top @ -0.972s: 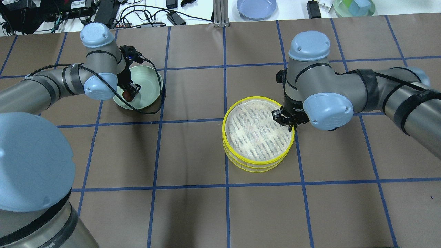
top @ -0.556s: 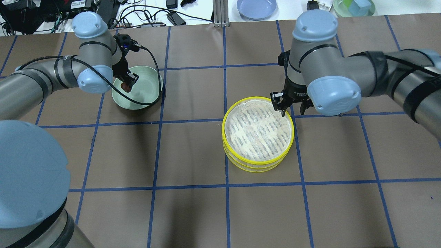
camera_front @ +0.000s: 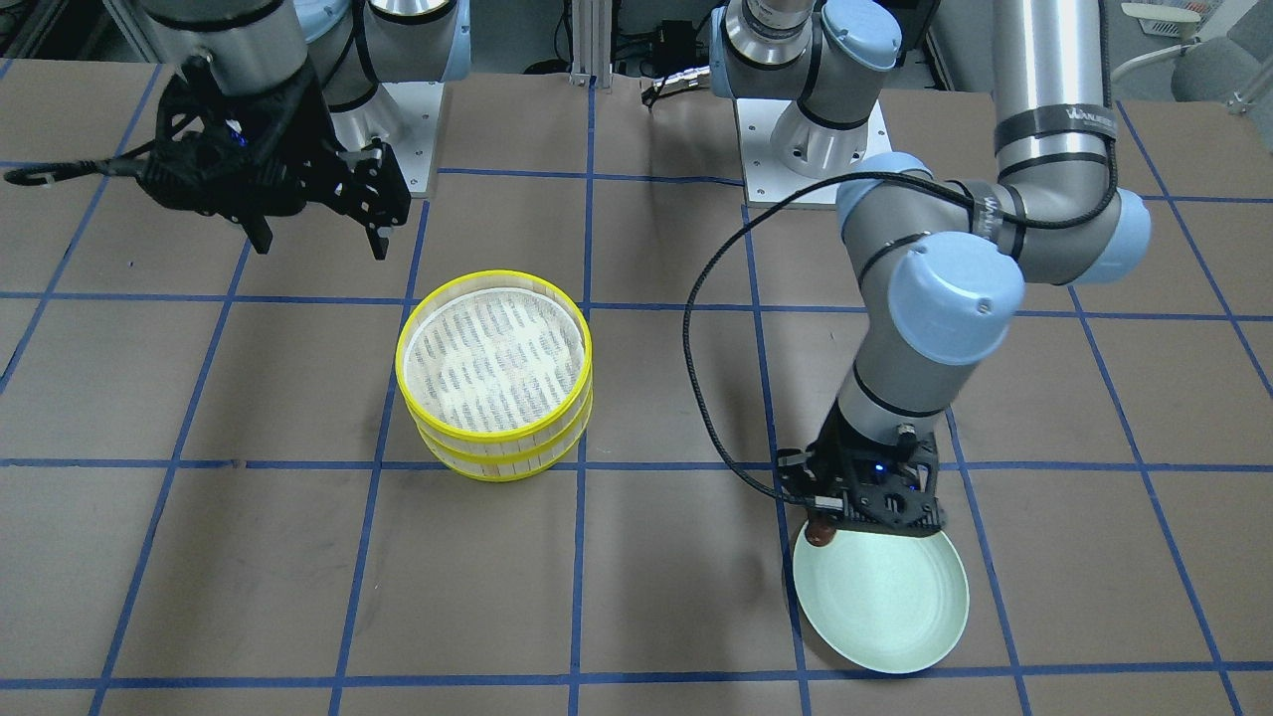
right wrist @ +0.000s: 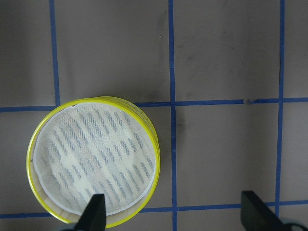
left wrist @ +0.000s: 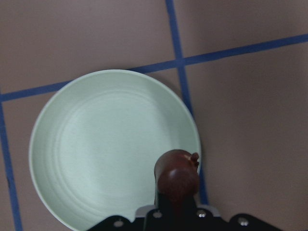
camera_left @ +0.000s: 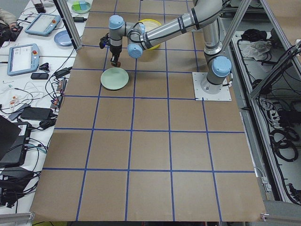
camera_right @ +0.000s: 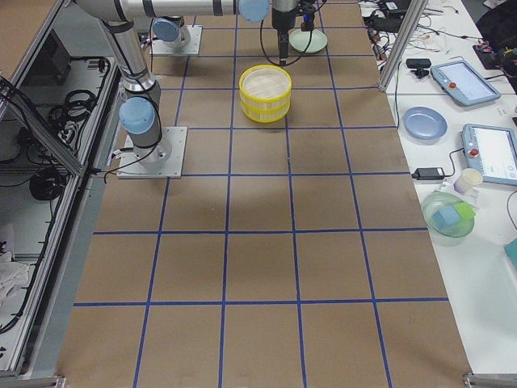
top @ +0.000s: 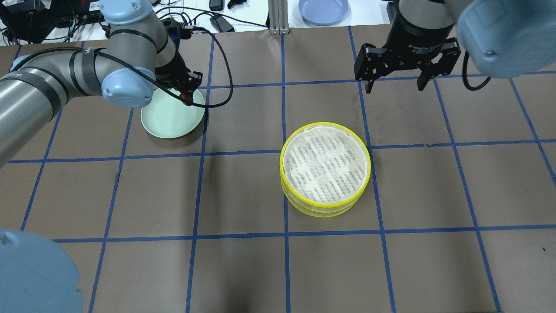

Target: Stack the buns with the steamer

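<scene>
My left gripper [top: 187, 94] is shut on the dark reddish-brown bun [left wrist: 177, 178] and holds it above the rim of the pale green plate [top: 165, 121]. The bun also shows in the front view [camera_front: 819, 535], over the plate's [camera_front: 885, 607] edge. The yellow steamer [top: 325, 167], two stacked tiers with a white liner on top, stands mid-table. My right gripper [top: 394, 86] is open and empty, raised high beyond the steamer; its wrist view looks down on the steamer [right wrist: 94, 161]. The cream-white bun is out of view.
A blue plate [top: 323, 9], a green bowl with blocks [top: 445, 8] and cables lie on the white bench past the table's far edge. The brown table has a blue tape grid. The left arm's black cable [top: 219, 65] loops near the green plate.
My left gripper has lifted the brown bun off the plate's middle and carried it right to the rim. My right gripper has left the steamer's rim, opened and risen away.
</scene>
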{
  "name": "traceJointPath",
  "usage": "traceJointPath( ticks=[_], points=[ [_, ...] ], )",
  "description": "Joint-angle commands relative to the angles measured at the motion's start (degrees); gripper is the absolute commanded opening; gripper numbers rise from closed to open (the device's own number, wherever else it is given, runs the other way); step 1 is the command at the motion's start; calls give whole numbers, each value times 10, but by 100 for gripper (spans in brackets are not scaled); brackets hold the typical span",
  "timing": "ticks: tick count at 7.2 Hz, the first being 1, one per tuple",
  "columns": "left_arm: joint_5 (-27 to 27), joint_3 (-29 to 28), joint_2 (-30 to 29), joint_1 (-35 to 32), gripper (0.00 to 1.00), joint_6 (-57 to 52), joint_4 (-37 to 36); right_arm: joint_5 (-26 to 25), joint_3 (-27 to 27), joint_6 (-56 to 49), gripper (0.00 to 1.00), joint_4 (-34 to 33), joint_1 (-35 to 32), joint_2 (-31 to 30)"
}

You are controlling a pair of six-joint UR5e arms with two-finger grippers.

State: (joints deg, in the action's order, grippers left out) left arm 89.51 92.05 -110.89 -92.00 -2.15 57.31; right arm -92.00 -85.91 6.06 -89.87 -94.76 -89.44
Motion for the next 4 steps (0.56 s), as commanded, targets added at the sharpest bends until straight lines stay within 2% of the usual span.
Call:
traceJointPath(
  ticks=[1,2,4],
  points=[
    [-62,3,43,-82,0,207,46,4,6,4,100,11,1,-10],
    [-105,8,48,-112,0,286,49,4,5,6,100,11,1,-10],
    [-166,27,47,-157,0,376,50,4,1,6,100,11,2,-9]
  ],
)
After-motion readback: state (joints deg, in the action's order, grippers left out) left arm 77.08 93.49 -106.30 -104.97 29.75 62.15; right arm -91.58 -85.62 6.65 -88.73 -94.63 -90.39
